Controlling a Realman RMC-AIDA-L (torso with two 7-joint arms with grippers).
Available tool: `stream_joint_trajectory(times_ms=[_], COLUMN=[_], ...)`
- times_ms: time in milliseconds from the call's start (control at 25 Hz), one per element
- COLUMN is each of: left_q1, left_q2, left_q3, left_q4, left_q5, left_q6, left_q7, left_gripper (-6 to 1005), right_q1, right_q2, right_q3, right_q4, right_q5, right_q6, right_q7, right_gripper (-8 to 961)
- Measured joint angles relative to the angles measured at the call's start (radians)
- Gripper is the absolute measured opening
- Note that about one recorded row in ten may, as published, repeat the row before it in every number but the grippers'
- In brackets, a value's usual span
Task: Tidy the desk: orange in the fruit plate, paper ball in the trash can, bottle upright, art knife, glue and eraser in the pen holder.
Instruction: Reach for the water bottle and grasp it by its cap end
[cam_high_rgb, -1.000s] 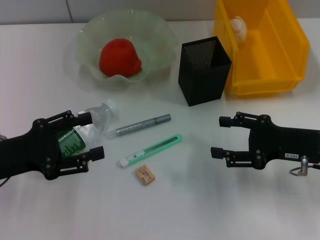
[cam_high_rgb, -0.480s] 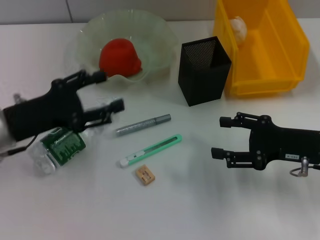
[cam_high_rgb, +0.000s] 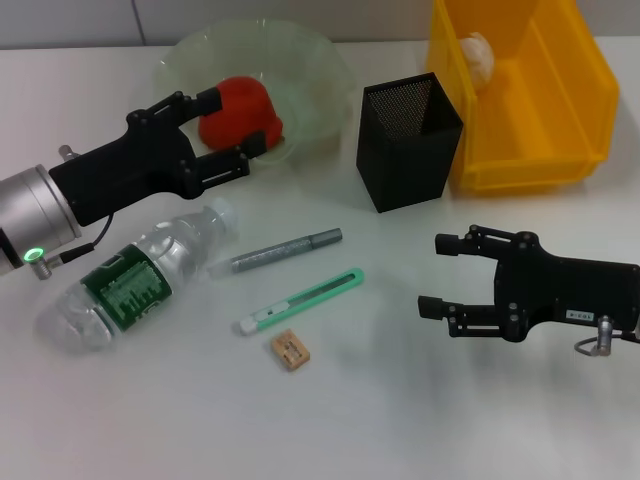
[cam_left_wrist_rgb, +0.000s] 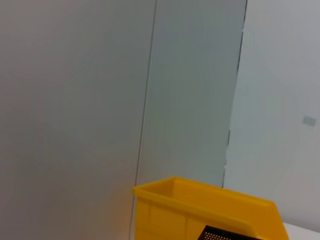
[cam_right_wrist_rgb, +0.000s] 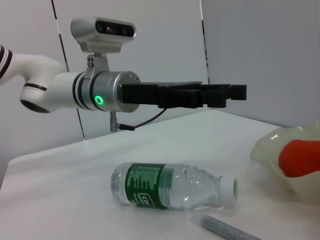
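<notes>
Your left gripper (cam_high_rgb: 232, 125) hangs with its fingers spread and nothing between them, raised above the table just in front of the fruit plate (cam_high_rgb: 318, 88), and the right wrist view shows clear air between it and the bottle (cam_high_rgb: 140, 277) below. That one bottle lies on its side near the table's left edge, cap toward the plate, free on all sides. Your right gripper (cam_high_rgb: 442, 274) sits low at the right with its fingers apart and empty, open white table (cam_high_rgb: 400, 420) between it and the small items. You have one orange (cam_high_rgb: 242, 113) resting in the plate and one paper ball (cam_high_rgb: 478, 52) in the back corner of the yellow trash can (cam_high_rgb: 570, 100), which stands touching or just beside the black mesh pen holder (cam_high_rgb: 405, 140). In the middle lie one grey glue stick (cam_high_rgb: 288, 249), one green art knife (cam_high_rgb: 300, 300) and one small eraser (cam_high_rgb: 289, 350), each apart from the others, well clear of the front edge. The surface is plain white, and grey wall panels stand behind it.
</notes>
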Motion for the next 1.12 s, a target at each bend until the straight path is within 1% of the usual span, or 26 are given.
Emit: stream_joint_trajectory(times_ms=[160,280,400,520,600,680,760,800,840,880,920,960,1040,1080,1120], left_q1=[-0.005,-0.007,-0.009,0.003,0.009,0.011,0.010,0.010,0.007,-0.010,-0.014,-0.036,-0.036,-0.052,-0.144], left_q2=[0.001,0.003,0.005,0.005,0.005,0.005,0.006,0.006,0.007,0.008,0.008,0.008,0.008,0.008,0.006], left_q3=[0.002,0.007,0.040,0.117,0.164,0.192,0.222,0.222,0.236,0.270,0.275,0.288,0.288,0.292,0.297], left_q4=[0.000,0.020,0.086,0.211,0.297,0.379,0.487,0.487,0.527,0.613,0.625,0.664,0.664,0.680,0.697], left_q5=[-0.001,0.004,0.031,0.095,0.160,0.239,0.347,0.347,0.391,0.494,0.514,0.580,0.580,0.616,0.774], left_q6=[-0.007,-0.023,-0.061,-0.099,-0.111,-0.110,-0.097,-0.097,-0.090,-0.065,-0.059,-0.034,-0.034,-0.019,0.051], left_q7=[-0.006,-0.057,-0.196,-0.415,-0.548,-0.682,-0.847,-0.847,-0.911,-1.057,-1.084,-1.162,-1.162,-1.200,-1.323], left_gripper=[692,691,690,689,688,687,687,686,686,686,685,685,684,684,683], right_q1=[0.000,0.000,0.000,0.000,0.000,0.000,0.000,0.000,0.000,0.000,0.000,0.000,0.000,0.000,0.000], right_q2=[0.000,0.000,0.000,0.000,0.000,0.000,0.000,0.000,0.000,0.000,0.000,0.000,0.000,0.000,0.000], right_q3=[0.002,0.003,0.004,0.005,0.005,0.004,0.004,0.004,0.004,0.004,0.004,0.004,0.004,0.004,0.004], right_q4=[-0.001,-0.001,-0.003,-0.007,-0.009,-0.010,-0.011,-0.011,-0.011,-0.011,-0.011,-0.011,-0.011,-0.011,-0.011], right_q5=[0.001,0.001,0.001,0.002,0.002,0.002,0.002,0.002,0.002,0.002,0.002,0.002,0.002,0.002,0.002], right_q6=[0.003,0.003,0.003,0.004,0.004,0.004,0.004,0.004,0.004,0.004,0.004,0.004,0.004,0.004,0.004], right_q7=[0.000,0.000,-0.001,-0.001,-0.001,-0.001,-0.001,-0.001,-0.001,-0.001,-0.001,-0.001,-0.001,-0.001,-0.001], right_gripper=[821,822,821,820,820,820,820,820,820,820,820,820,821,821,821])
